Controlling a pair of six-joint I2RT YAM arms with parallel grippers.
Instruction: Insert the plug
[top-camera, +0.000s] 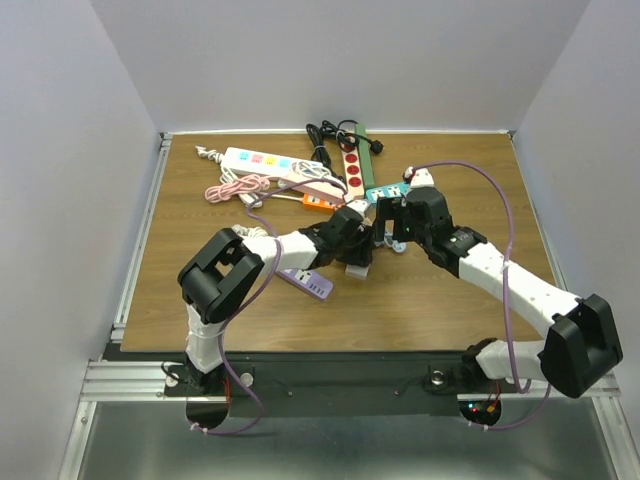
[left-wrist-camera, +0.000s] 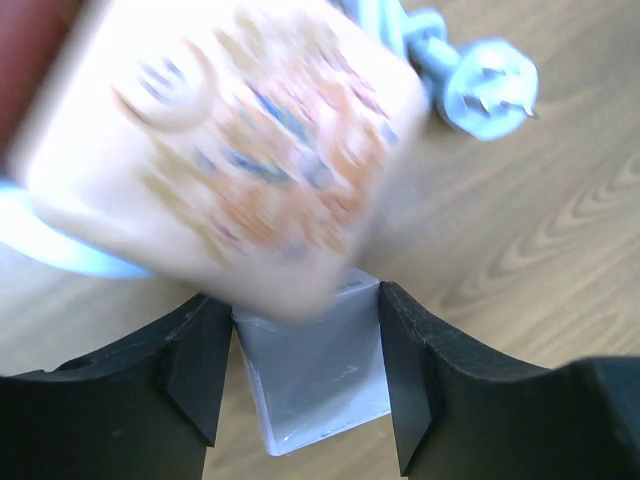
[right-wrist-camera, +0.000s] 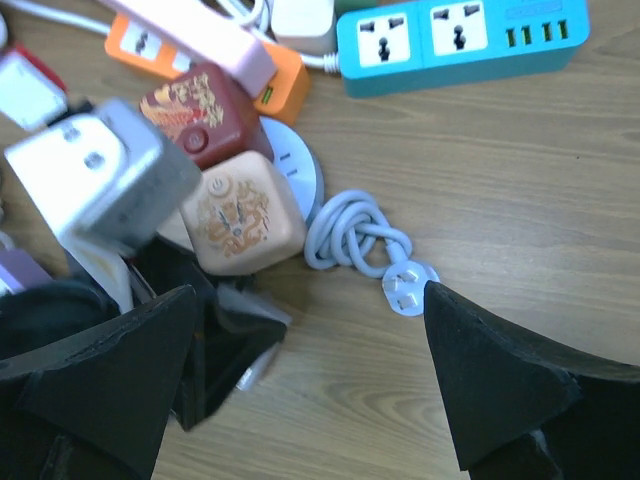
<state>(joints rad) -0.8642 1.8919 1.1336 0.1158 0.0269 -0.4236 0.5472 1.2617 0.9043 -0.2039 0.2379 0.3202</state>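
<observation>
At left, left tool (left-wrist-camera: 305, 310) opening around a grey block (left-wrist-camera: 315, 400); blurred beige cube (left-wrist-camera: 230, 150) crowding just beyond, its far edge cut off. Centre: pale plug (right-wrist-camera: 408, 290) lying on bare bench (right-wrist-camera: 520, 180), cord (right-wrist-camera: 350, 235) coiled beside the cube. At right, right tool (right-wrist-camera: 308, 295) spread wide, empty, open wood beneath.

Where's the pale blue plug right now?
Right wrist view, right of centre: the pale blue plug lies at the end of its coiled cord, right of the beige cube, below the teal power strip.

Left tool (left-wrist-camera: 305, 335) opening — right tool (right-wrist-camera: 310, 300) agape
</observation>
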